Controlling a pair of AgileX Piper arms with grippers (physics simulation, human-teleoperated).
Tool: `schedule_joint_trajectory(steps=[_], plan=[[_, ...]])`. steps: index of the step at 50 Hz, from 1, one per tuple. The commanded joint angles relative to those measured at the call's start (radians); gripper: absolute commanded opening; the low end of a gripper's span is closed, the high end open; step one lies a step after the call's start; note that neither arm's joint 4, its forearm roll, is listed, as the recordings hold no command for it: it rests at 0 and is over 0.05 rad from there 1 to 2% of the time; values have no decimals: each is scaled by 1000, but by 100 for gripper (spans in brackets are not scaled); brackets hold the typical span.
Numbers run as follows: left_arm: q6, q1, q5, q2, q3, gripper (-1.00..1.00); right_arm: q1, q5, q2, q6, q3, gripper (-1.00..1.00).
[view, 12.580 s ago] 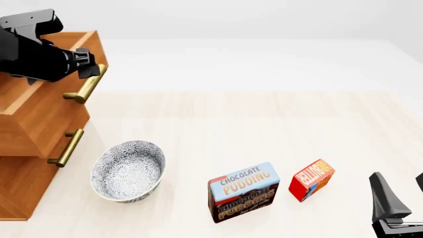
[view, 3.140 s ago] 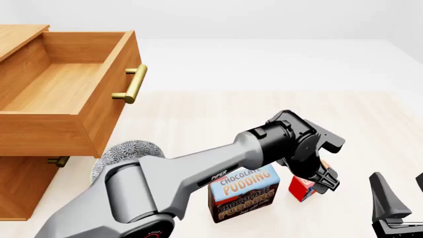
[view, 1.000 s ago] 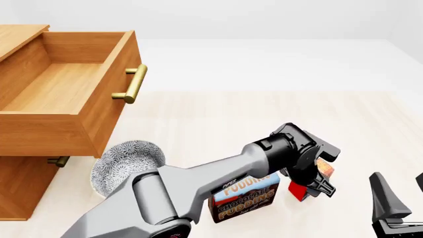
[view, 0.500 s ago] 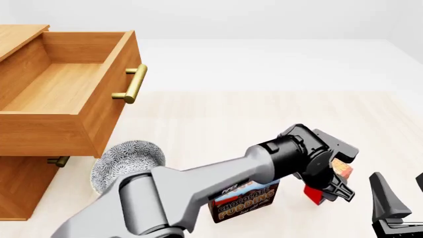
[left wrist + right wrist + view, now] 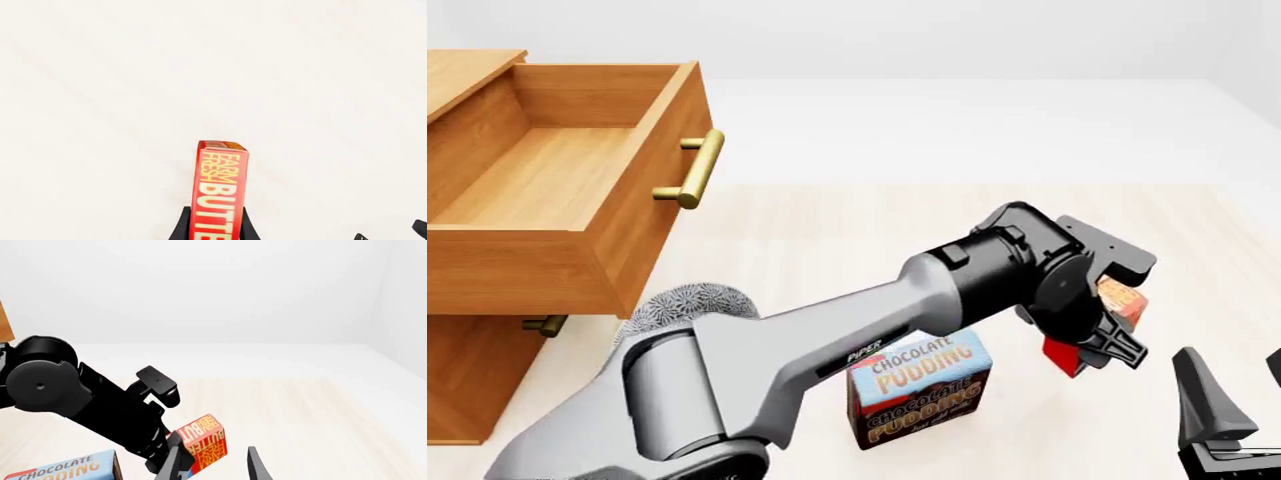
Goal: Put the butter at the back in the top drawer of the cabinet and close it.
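The butter (image 5: 1120, 300) is a small red box with an orange face, held off the table to the right of the pudding box. My left gripper (image 5: 1094, 335) is shut on it, and in the left wrist view the butter (image 5: 220, 185) stands between the two black fingers (image 5: 181, 229). The right wrist view also shows the butter (image 5: 203, 442) held up in the air. The top drawer (image 5: 547, 180) of the cabinet (image 5: 481, 380) stands pulled open and bare inside, at the far left. My right gripper (image 5: 1234, 400) rests open at the front right corner, holding nothing.
A chocolate pudding box (image 5: 921, 385) stands upright under my left forearm. A patterned bowl (image 5: 687, 305) sits in front of the cabinet, below the open drawer. The drawer's brass handle (image 5: 690, 170) juts toward the table's middle.
My left gripper, shut on the butter, has shifted right and then risen, lifting the box off the table. The right arm has not moved, but the drawer has come farther out.
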Motion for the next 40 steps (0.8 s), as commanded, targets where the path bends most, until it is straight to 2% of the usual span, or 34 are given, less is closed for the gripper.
schedule_joint_trajectory(steps=[1,7,10,27,40], plan=[[45,15,2,-77,23,-100,0,0,0,0,0,100],[53,26,-1,-119,48,-100,0,0,0,0,0,100],[35,30,-29,-186,101,-100,0,0,0,0,0,100],[49,61,-67,-353,267,-100,0,0,0,0,0,100],[62,80,-73,-430,322,-100,0,0,0,0,0,100]])
